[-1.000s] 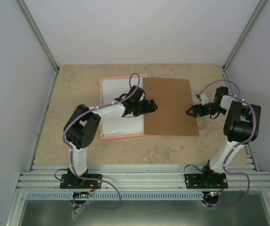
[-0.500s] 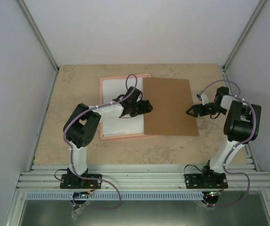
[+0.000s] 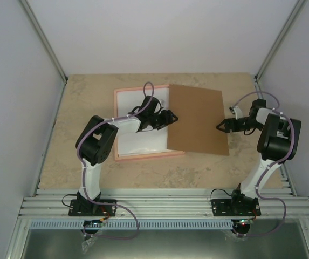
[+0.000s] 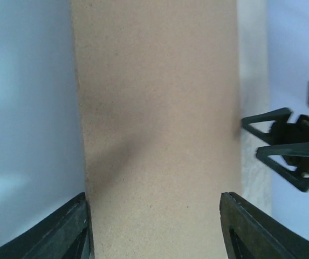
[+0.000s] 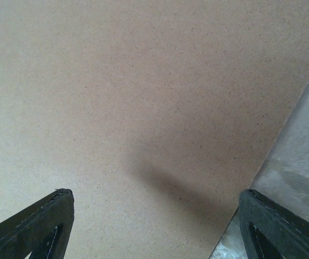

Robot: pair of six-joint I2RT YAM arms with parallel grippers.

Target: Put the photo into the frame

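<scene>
The white-backed rectangular paper photo (image 3: pixel 128 105) lies inside the thin pink rectangular frame (image 3: pixel 143 156), just left of the left tool (image 3: pixel 170 117), whose jaws stand apart, as do the more distant right tool's (image 3: pixel 219 127).

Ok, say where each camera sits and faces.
Top external: above, behind the bases, looking down on the table, both arms, the frame.
Left wrist: on the left gripper, facing across the cardboard sheet toward the right gripper; own fingers below.
Right wrist: down onto the sheet's edge and table; own fingers below.
Shared: all show the cardboard sheet.
</scene>
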